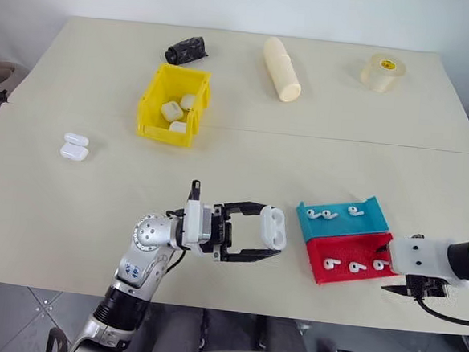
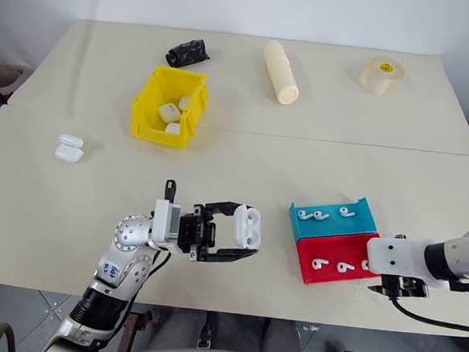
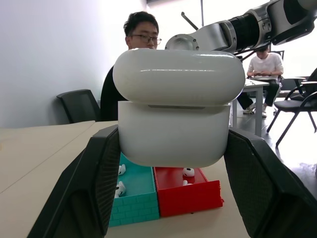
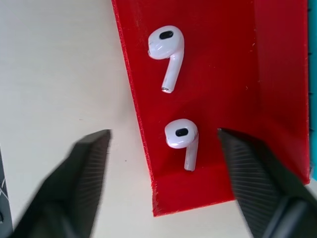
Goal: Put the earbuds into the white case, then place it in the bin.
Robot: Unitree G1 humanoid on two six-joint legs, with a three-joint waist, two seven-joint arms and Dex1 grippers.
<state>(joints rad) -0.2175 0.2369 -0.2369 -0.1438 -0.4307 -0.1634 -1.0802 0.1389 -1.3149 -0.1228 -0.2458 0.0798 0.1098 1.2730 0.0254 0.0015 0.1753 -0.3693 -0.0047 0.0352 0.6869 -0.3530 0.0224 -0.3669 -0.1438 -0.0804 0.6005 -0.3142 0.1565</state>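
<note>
left gripper [image 1: 264, 238] clamped on one white case [image 1: 273, 228] | right gripper [image 4: 163, 171] apart over two earbuds [image 4: 182, 137]

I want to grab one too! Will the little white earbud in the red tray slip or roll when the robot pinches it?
Probably slippery: the earbud looks glossy and rounded. It may spin rather than roll far, since its stem lies flat on the red tray. It looks tiny and likely light, so the right gripper's wide-apart fingers could easily nudge it.

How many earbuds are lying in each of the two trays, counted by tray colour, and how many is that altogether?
Blue tray: 3 earbuds
Red tray: 3 earbuds
Total: 6 earbuds
</note>
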